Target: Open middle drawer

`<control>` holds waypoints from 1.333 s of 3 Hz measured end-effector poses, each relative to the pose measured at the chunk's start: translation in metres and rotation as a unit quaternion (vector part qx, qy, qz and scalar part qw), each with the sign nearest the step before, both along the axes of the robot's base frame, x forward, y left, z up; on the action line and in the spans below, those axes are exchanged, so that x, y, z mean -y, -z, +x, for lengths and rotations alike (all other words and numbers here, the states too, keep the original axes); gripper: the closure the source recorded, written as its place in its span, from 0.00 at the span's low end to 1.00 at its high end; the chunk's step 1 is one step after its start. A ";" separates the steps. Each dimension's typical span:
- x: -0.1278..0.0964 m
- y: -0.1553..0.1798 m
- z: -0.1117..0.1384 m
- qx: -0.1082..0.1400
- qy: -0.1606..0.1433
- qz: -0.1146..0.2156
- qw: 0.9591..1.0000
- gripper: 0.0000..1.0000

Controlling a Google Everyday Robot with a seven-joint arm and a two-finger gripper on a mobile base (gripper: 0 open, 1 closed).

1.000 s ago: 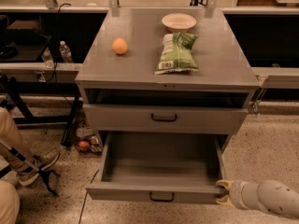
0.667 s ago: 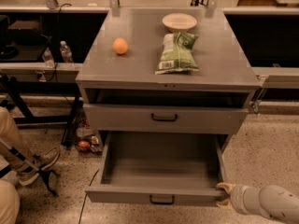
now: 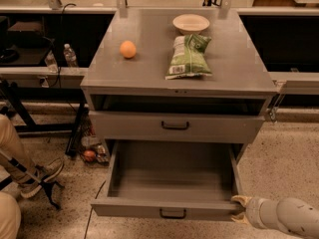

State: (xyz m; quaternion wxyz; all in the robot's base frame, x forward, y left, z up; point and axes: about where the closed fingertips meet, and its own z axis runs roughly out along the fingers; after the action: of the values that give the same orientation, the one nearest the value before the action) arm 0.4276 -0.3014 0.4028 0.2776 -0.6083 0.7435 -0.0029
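Observation:
The middle drawer [image 3: 169, 183] is pulled far out of the grey cabinet [image 3: 149, 59] and is empty inside. Its shallow front carries a small black loop handle [image 3: 173, 213]. Above it, the taller-fronted drawer [image 3: 129, 126] with a wider handle [image 3: 175, 126] stands slightly out, with a dark gap over it. The lowest drawer is hidden under the open one. My gripper [image 3: 239, 209] is at the right front corner of the middle drawer, touching its front edge. My pale arm [image 3: 284, 217] reaches in from the lower right.
An orange [image 3: 128, 49], a green chip bag [image 3: 189, 56] and a white bowl [image 3: 191, 22] lie on the cabinet top. A person's legs and shoe [image 3: 42, 176] are at the lower left. Water bottles [image 3: 70, 56] and a table frame stand at the left.
The gripper has opened very slightly at the drawer's right front corner. The drawer stays pulled out as before.

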 end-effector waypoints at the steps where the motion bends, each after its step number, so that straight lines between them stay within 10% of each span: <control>1: 0.000 0.000 0.000 0.000 0.000 0.000 1.000 0.62; 4: -0.001 0.000 -0.001 0.000 0.000 0.000 1.000 0.00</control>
State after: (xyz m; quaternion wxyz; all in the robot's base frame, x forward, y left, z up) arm 0.4271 -0.3000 0.4027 0.2776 -0.6084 0.7435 -0.0028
